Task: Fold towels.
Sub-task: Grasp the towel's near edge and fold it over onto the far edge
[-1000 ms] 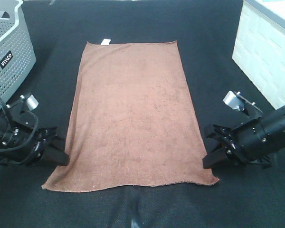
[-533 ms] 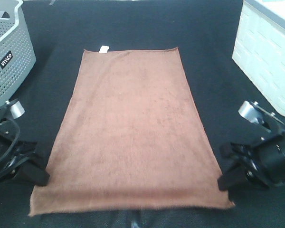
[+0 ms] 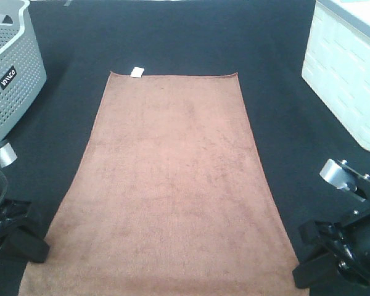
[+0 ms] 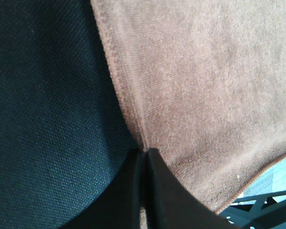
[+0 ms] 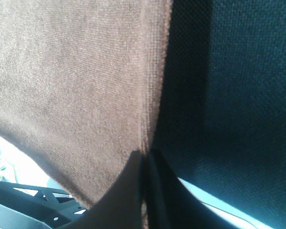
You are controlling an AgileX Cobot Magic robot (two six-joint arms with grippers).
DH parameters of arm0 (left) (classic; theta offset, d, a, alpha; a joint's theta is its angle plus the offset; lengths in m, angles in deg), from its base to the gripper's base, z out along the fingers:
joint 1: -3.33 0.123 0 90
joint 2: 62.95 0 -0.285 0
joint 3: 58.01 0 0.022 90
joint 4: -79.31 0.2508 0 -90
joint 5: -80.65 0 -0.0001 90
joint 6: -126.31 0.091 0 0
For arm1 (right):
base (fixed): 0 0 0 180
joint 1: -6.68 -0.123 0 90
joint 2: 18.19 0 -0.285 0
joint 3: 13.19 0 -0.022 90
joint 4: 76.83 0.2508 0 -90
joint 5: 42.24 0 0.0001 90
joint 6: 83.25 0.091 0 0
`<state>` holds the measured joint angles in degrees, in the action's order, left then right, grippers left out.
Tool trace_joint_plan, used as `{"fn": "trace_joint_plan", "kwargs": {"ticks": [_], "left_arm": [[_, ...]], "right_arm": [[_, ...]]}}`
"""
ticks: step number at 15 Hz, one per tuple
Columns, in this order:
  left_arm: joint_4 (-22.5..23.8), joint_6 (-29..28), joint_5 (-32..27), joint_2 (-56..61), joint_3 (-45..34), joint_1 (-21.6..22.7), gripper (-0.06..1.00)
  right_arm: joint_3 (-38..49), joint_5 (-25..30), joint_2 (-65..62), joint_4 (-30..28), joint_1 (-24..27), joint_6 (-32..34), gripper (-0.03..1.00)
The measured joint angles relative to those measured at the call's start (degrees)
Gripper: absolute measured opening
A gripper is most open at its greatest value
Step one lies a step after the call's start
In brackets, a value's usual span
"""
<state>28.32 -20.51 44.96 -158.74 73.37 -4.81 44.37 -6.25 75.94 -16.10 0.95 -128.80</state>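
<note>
The reddish-brown towel (image 3: 169,185) lies stretched lengthwise on the black table, its small white tag (image 3: 136,72) at the far short edge. My left gripper (image 3: 42,250) is shut on the towel's near left hem; the left wrist view shows the hem (image 4: 126,105) pinched between the closed fingertips (image 4: 144,160). My right gripper (image 3: 301,277) is shut on the near right hem, seen pinched in the right wrist view (image 5: 145,160). The towel's near end is lifted past the table's front edge and runs out of the exterior view.
A grey perforated basket (image 3: 9,68) stands at the far left. A white bin (image 3: 345,74) stands at the far right. Black table cloth (image 3: 283,111) shows on both sides of the towel.
Both grippers have moved toward the near edge and outward, pulling the towel's near end with them. The far edge with the tag slid nearer. The towel is now taut and wider at the front.
</note>
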Motion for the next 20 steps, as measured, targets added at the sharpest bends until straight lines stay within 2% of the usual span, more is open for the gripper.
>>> {"fn": "trace_joint_plan", "kwargs": {"ticks": [3,6,7,8,10,14,15,17,19,20], "left_arm": [[-0.1,-0.2,3.3,-0.1,1.1,0.0,0.0],[-0.2,-0.9,4.8,-3.2,8.5,0.0,0.0],[-0.2,-1.1,4.8,-5.7,12.4,0.0,0.0],[-0.2,-1.9,4.8,-9.4,18.0,0.0,0.0],[1.5,-4.4,4.6,-15.0,28.0,0.0,0.0],[10.5,-14.2,1.6,-26.2,49.2,0.1,0.0],[12.2,-17.6,-0.6,-29.9,56.7,1.0,0.0],[13.3,-19.6,-3.1,-35.8,67.3,2.4,0.0],[14.2,-19.8,-3.6,-40.9,75.7,2.5,0.0],[14.2,-19.8,-3.6,-40.9,75.7,2.5,0.0]], "right_arm": [[-6.0,1.3,0.2,-1.5,0.0,2.8,0.0],[-18.0,2.5,1.5,-8.4,0.0,10.1,0.0],[-22.9,3.5,3.0,-11.2,0.0,12.4,0.0],[-31.2,5.3,6.8,-14.9,0.0,15.7,0.0],[-41.1,7.7,12.0,-18.2,0.0,18.3,0.0],[-59.9,10.4,24.0,-23.0,0.0,22.5,0.0],[-67.0,10.4,29.1,-24.0,0.0,23.7,0.0],[-75.7,10.4,35.4,-24.2,0.0,24.2,0.0],[-85.1,10.5,41.5,-24.4,0.0,24.9,0.0],[-85.1,10.5,41.5,-24.4,0.0,24.9,0.0]]}}
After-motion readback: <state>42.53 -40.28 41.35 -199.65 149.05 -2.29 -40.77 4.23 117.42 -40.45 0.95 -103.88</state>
